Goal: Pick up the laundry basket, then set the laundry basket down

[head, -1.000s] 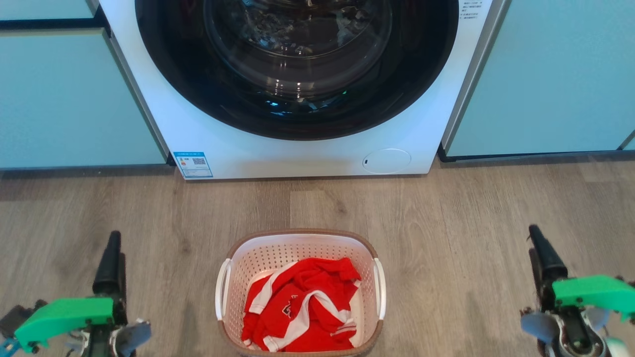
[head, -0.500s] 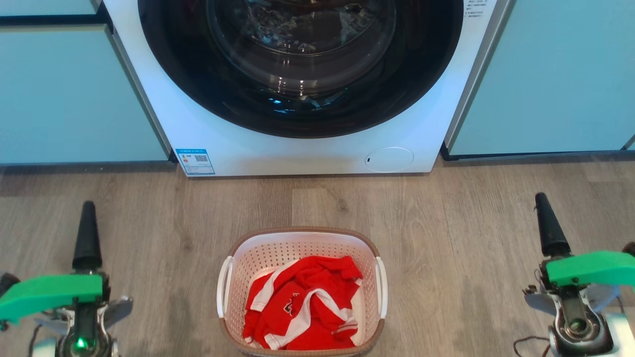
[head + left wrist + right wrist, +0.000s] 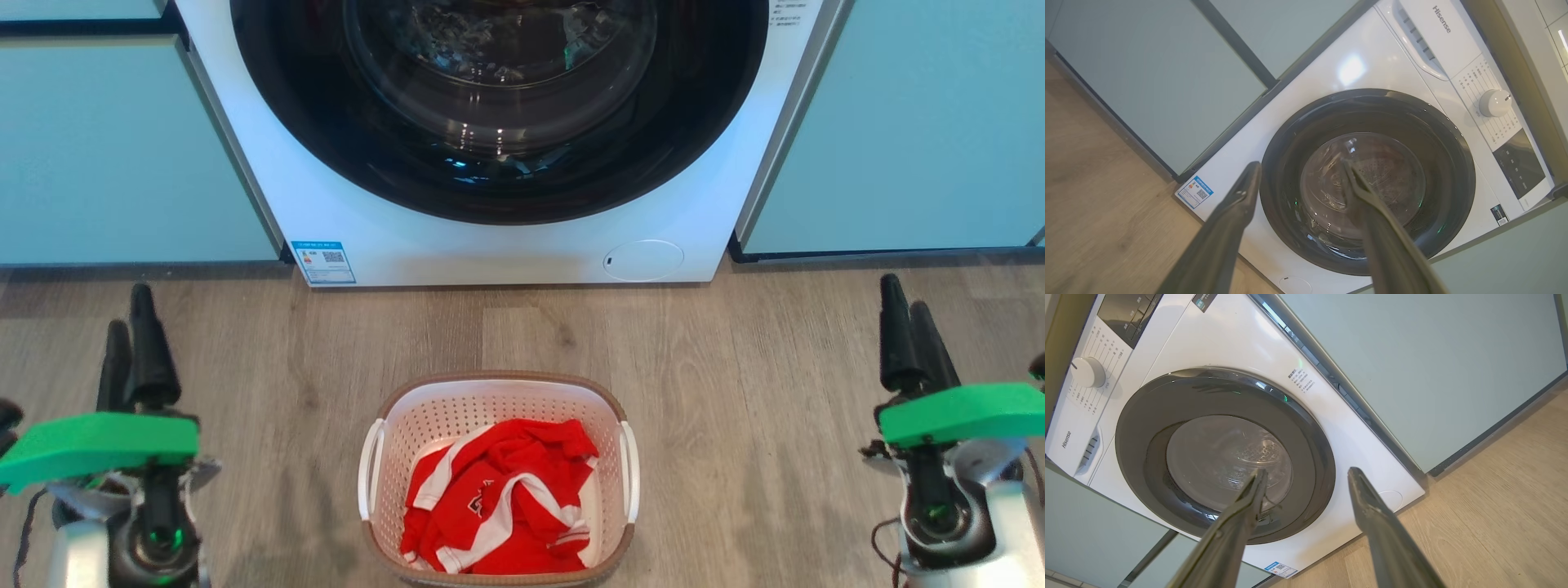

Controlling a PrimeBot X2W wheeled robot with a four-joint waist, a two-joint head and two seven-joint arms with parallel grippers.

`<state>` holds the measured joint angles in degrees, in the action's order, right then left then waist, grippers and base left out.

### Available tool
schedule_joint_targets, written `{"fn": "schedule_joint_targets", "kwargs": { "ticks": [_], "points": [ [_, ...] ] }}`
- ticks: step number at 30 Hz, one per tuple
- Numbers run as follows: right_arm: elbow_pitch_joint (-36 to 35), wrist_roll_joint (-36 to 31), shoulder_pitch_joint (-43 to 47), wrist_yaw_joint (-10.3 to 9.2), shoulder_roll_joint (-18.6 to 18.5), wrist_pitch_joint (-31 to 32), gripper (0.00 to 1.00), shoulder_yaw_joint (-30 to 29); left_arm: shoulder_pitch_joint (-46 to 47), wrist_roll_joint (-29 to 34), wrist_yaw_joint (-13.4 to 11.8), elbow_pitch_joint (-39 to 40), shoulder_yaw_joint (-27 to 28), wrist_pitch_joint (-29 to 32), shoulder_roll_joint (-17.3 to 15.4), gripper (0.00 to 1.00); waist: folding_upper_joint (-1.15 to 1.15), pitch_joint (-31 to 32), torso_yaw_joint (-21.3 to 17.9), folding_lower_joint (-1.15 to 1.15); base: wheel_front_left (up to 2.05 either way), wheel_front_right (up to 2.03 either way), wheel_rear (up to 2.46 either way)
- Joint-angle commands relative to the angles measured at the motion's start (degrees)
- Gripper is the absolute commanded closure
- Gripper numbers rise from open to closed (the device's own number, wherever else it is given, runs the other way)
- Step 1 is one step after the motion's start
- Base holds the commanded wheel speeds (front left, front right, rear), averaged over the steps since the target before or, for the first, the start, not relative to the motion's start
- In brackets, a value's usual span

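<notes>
1. Looking down from the head view, the laundry basket [image 3: 490, 408] stands upright on the wooden floor [image 3: 735, 367]. It is centred before the washing machine [image 3: 522, 253], with bare boards between the two. A red-and-white garment [image 3: 498, 498] lies crumpled inside it. The left gripper [image 3: 131, 310] hangs at the lower left and the right gripper [image 3: 906, 296] at the lower right. Each is well apart from the basket's white side handles [image 3: 369, 465], and neither touches it. Green blocks [image 3: 98, 445] sit behind the dark fingers, which point toward the machine. From this angle each pair of fingers overlaps, so the gap is hard to judge. Pale teal cabinet fronts [image 3: 114, 155] flank the machine, and a blue label [image 3: 323, 261] sits at its lower left corner.

2. In the left wrist view, the left gripper [image 3: 1301, 165] has its fingers spread wide with nothing between them. Past them is the machine's round dark door [image 3: 1453, 171], with a white dial [image 3: 1494, 103] on the panel above it. The blue label [image 3: 1194, 192] is beside the left finger.

3. In the right wrist view, the right gripper [image 3: 1307, 471] is likewise spread and empty. Its fingers frame the lower part of the door [image 3: 1310, 449]. The dial [image 3: 1084, 371] shows at the upper left, and the floor [image 3: 1494, 506] runs along the right.
</notes>
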<state>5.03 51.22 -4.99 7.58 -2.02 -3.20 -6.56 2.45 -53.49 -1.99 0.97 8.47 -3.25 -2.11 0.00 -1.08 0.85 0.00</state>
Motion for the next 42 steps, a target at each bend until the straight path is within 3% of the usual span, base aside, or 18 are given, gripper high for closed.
{"fn": "schedule_joint_targets", "kwargs": {
  "ticks": [1,8,19,23,29,37,42],
  "points": [
    [-2.97,-2.65,-3.7,-0.04,-0.53,-1.02,0.0,1.07,2.97,3.02,-0.37,3.35,0.18,-0.96,-0.63,0.0,0.0,-0.02,0.0,0.0,0.0,0.0,0.0],
    [-5.19,-11.1,-4.14,-0.05,-0.56,-2.2,0.0,3.06,2.52,14.12,-3.05,6.05,-4.96,-2.14,-2.08,0.0,0.0,-0.18,-0.01,0.0,0.0,0.0,0.0],
    [-5.75,-23.89,-3.81,-0.05,-0.62,-4.04,0.0,6.42,2.63,24.98,-17.84,5.14,-20.06,-3.98,-10.97,0.0,0.0,-0.12,-0.14,0.0,0.0,0.0,0.0],
    [-3.1,-27.25,-3.18,-0.06,-0.64,-4.71,0.0,8.11,3.34,25.52,-20.87,4.02,-25.15,-4.66,-12.9,0.0,0.0,0.0,-0.21,0.0,0.0,0.0,0.0],
    [0.61,-29.77,-3.15,-0.06,-0.67,-5.71,0.0,9.58,3.82,25.02,-19.99,1.48,-28.56,-5.66,-13.63,0.0,0.0,0.03,-0.19,0.0,0.0,0.0,0.0],
    [4.04,-32.41,-3.83,-0.07,-0.71,-7.05,0.0,11.02,3.37,27.23,-14.41,-0.94,-27.47,-7.0,-12.16,0.0,0.0,0.26,0.01,0.0,0.0,0.0,0.0],
    [3.87,-34.99,-4.65,-0.07,-0.74,-7.72,0.0,11.66,3.38,29.56,-12.29,-0.32,-25.13,-7.67,-10.29,0.0,0.0,0.17,0.07,0.0,0.0,0.0,0.0]
  ]
}}
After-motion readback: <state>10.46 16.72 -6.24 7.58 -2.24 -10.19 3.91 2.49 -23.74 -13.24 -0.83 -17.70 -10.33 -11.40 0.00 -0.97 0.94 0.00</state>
